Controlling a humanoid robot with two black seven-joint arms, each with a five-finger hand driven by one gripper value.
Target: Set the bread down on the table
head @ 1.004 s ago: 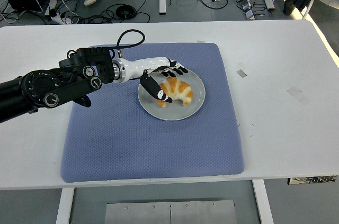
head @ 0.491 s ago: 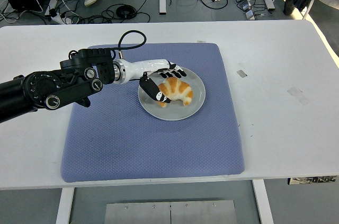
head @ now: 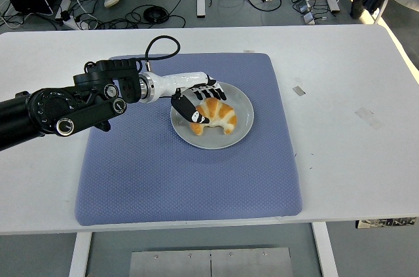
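The left hand (head: 198,101) is on the croissant (head: 213,114), its dark fingers (head: 213,93) curled over the bread's far edge and the thumb pressed to its left end; it appears to be grasping the bread, though not yet lifting it. The croissant lies on the grey plate (head: 241,130), near the plate's centre, directly under and just right of the hand. Its long axis runs roughly left to right across the plate, horns curving toward the near rim, so the grip spans its width. The plate sits on the blue mat (head: 196,179) (toward the mat's far half), and bare white table (head: 347,93) lies right of the mat. Only this arm is in view.
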